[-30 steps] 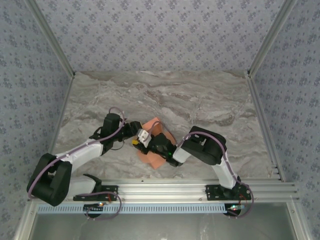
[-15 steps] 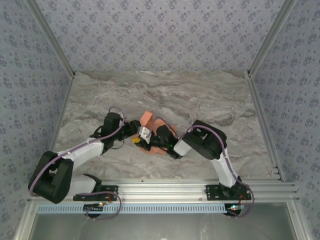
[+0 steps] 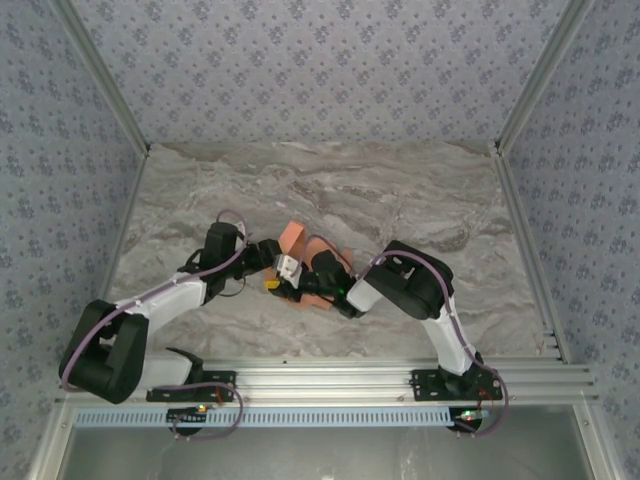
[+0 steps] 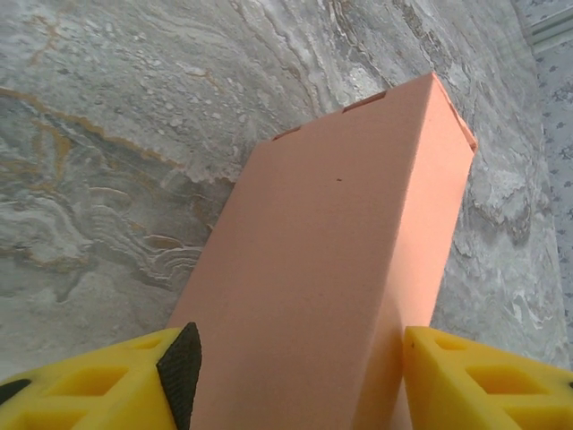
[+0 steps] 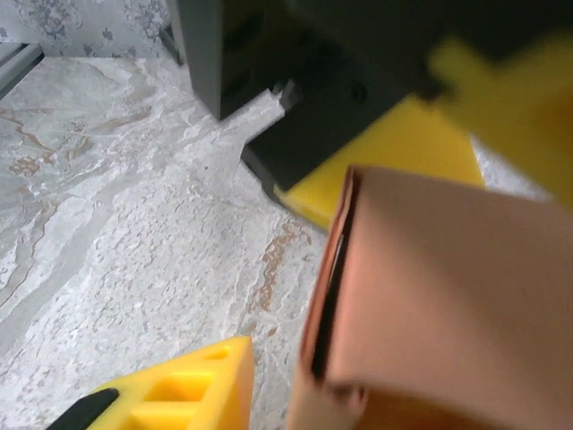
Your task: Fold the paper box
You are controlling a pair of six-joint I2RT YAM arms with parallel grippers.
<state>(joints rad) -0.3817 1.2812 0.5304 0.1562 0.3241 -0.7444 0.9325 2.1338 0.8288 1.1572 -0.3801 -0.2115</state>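
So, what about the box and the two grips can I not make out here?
- Top view: most of the box, hidden under both wrists.
- Left wrist view: the box's near end, cut off by the bottom edge; whether the left jaws press it or only flank it.
- Right wrist view: the box is blurred, too close; whether the right jaws hold it.

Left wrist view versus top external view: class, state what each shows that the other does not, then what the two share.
Left wrist: the paper box close up, its smooth long face and notched far end, with the left gripper open at both its long edges. Top external: the right gripper meeting the box from the opposite side. Shared: the orange box, the marble table, and some of the rail and patterned wall.
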